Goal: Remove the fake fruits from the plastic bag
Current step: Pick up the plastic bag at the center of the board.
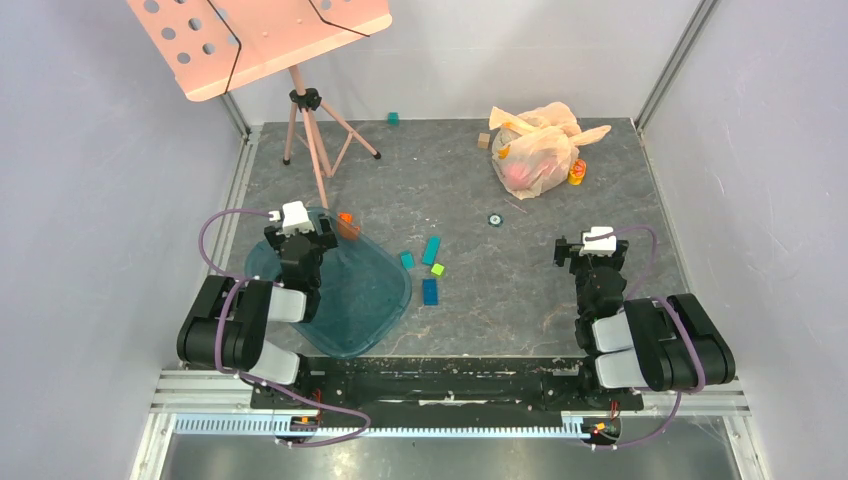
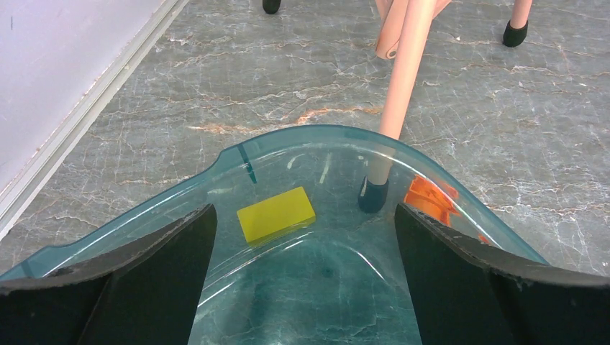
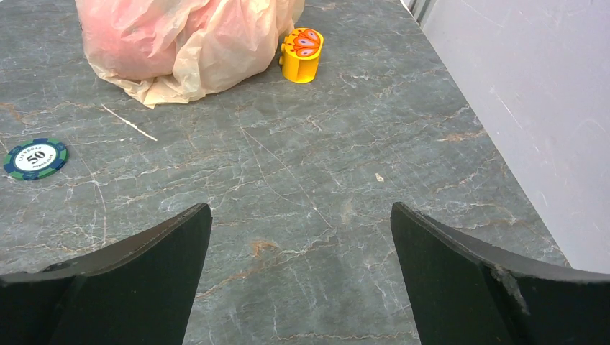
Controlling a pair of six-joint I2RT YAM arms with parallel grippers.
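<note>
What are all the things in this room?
plastic bag: one, peach-beige, far right
fake fruits: count unclear, red, inside bag
toy: one, yellow-orange, right of bag
poker chip: one, green-white, nearer than bag
tray: one, see-through teal, near left
yellow block: one, tray's far end
orange piece: one, tray's far rim
small blocks: four, two teal, green, blue, right of tray
teal cube: one, back wall
tan cube: one, left of bag
music stand: one, pink, far left
left pincer: black, open, over tray
right pincer: black, open, over table
</note>
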